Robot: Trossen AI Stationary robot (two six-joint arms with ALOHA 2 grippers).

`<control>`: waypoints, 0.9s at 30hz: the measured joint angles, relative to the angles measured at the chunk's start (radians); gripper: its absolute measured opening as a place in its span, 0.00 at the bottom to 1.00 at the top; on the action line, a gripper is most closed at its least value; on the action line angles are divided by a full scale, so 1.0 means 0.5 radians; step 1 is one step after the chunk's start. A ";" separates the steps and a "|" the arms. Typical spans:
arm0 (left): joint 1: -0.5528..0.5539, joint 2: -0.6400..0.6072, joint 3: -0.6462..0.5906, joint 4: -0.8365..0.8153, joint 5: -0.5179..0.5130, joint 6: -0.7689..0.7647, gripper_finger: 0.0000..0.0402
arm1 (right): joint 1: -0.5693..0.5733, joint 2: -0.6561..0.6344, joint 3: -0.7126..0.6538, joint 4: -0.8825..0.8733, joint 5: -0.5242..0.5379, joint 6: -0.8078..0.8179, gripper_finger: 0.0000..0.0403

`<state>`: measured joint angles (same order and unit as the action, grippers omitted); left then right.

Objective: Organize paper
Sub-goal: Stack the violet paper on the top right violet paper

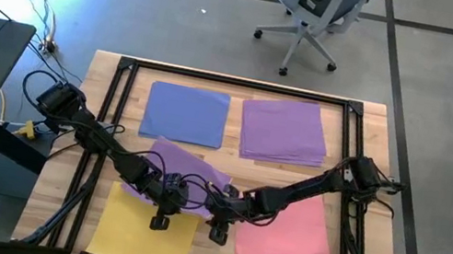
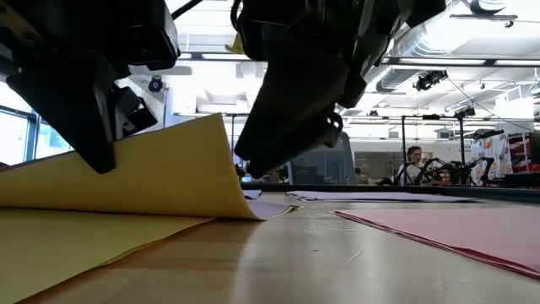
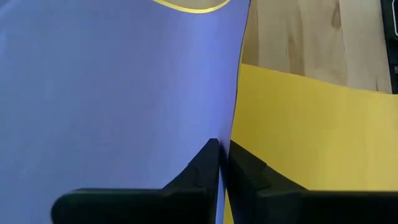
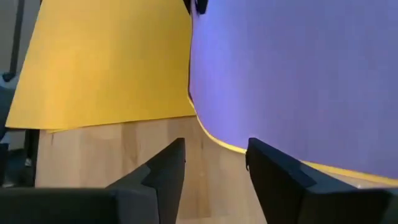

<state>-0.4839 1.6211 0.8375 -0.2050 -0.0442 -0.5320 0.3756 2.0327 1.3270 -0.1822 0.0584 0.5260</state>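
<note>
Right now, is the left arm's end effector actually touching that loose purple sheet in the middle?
Touching. The left wrist view shows the left end effector shut on the edge of the purple sheet, its two dark fingers pressed together on the paper with no gap.

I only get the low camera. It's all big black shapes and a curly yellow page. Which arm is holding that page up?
Observer: The left gripper. Its wrist view shows it shut on the edge of the lifted paper.
Operator: Is it only yellow paper?
Observer: No. A purple sheet sits on top of the yellow one, and both curl up together.
Operator: What's the other hand doing?
Observer: The right gripper is open and holds nothing. Only bare table shows between its fingers, and from above it sits just beside the left one.
</note>
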 joint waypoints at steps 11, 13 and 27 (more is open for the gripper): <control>0.001 -0.002 0.000 0.001 -0.020 0.201 0.00 | -0.098 -0.100 0.001 0.158 -0.025 -0.116 0.31; 0.001 -0.002 0.000 0.001 -0.041 0.243 0.00 | -0.112 -0.101 0.001 0.232 -0.025 -0.112 0.31; 0.016 -0.002 0.000 -0.002 -0.062 0.248 0.00 | -0.118 -0.041 0.002 0.280 -0.097 -0.115 0.31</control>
<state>-0.4758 1.6203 0.8375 -0.2061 -0.0753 -0.4083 0.3165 2.0121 1.3281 -0.0422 0.0099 0.4685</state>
